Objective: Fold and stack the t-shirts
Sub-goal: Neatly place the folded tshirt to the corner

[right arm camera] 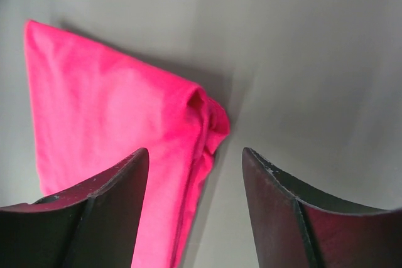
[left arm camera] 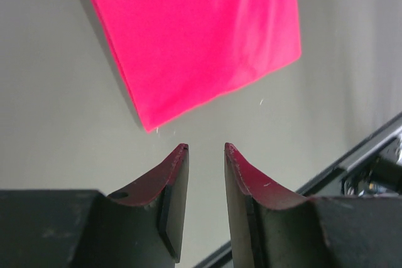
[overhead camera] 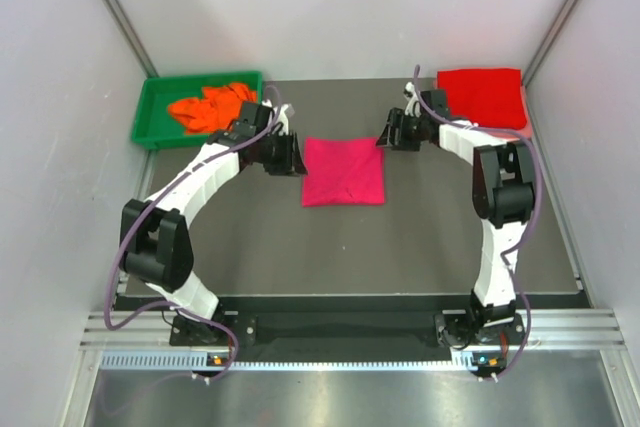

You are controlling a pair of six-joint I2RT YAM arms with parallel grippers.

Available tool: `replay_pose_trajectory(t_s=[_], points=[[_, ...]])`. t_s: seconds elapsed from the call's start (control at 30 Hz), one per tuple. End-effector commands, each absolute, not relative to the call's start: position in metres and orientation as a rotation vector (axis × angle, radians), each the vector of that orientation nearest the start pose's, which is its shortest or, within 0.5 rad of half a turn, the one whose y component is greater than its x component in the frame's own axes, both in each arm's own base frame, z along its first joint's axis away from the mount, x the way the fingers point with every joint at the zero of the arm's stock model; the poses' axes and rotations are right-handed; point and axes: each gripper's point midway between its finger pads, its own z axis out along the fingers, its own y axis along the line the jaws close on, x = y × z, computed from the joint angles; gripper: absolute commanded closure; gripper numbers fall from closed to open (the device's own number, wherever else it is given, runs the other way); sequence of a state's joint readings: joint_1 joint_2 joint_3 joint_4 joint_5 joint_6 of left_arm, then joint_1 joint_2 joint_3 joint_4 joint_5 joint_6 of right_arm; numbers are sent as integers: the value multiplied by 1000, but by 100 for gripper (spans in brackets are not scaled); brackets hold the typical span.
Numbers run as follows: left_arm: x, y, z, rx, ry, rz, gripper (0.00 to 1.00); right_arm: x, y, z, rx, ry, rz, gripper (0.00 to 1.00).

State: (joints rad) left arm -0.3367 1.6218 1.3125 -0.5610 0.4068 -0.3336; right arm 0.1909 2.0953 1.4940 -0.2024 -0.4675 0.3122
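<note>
The magenta-pink t-shirt (overhead camera: 343, 171) lies flat at the middle of the table (overhead camera: 420, 237). It is folded into a nearly square pad, a little wider along its 6 o'clock edge. With so little difference between its sides no long axis stands out. Its edges run roughly 12-to-6 and 9-to-3.

The left tool (overhead camera: 290, 155) sits just beside the middle of the shirt's 9 o'clock edge. In the left wrist view its fingers (left arm camera: 176, 174) stand a narrow gap apart with nothing between them, so it is released. A corner of the cloth (left arm camera: 201, 36) lies just ahead of the tips and apart from them.

The right tool (overhead camera: 385, 134) is at the shirt's 1 o'clock corner. In the right wrist view its fingers (right arm camera: 119, 186) are spread wide and released. The thick, bunched corner of the fold (right arm camera: 113, 111) reaches into the space between them, nearer one finger. Whether cloth and finger touch cannot be told.

A red t-shirt (overhead camera: 483, 97), folded flat, lies at the table's 1 o'clock corner, well apart from the magenta one. An orange t-shirt (overhead camera: 215, 105) is crumpled inside the green tray (overhead camera: 150, 112) at 11 o'clock.
</note>
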Motion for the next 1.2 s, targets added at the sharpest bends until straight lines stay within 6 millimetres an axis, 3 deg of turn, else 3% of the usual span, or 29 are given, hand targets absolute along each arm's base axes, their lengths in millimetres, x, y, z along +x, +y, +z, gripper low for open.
replay_pose_trajectory(t_s=[0.0, 0.17, 0.33, 0.6, 0.8, 1.03, 1.07, 1.17], points=[[336, -209, 141, 240, 2533, -817, 66, 498, 197, 57, -165, 2402, 761, 38], [331, -208, 132, 253, 2562, -814, 66, 505, 198, 41, -191, 2430, 698, 37], [334, -207, 131, 255, 2562, -796, 66, 498, 206, 28, -233, 2475, 613, 44], [336, -204, 138, 253, 2544, -776, 66, 488, 216, 22, -276, 2498, 583, 53], [334, -202, 136, 251, 2548, -761, 66, 483, 212, 17, -266, 2519, 539, 62], [333, -202, 132, 254, 2555, -759, 66, 491, 217, 48, -284, 2453, 558, 80], [333, -202, 133, 255, 2552, -761, 66, 491, 218, 51, -287, 2448, 562, 88], [332, -201, 131, 254, 2554, -759, 66, 493, 222, 64, -307, 2415, 588, 100]])
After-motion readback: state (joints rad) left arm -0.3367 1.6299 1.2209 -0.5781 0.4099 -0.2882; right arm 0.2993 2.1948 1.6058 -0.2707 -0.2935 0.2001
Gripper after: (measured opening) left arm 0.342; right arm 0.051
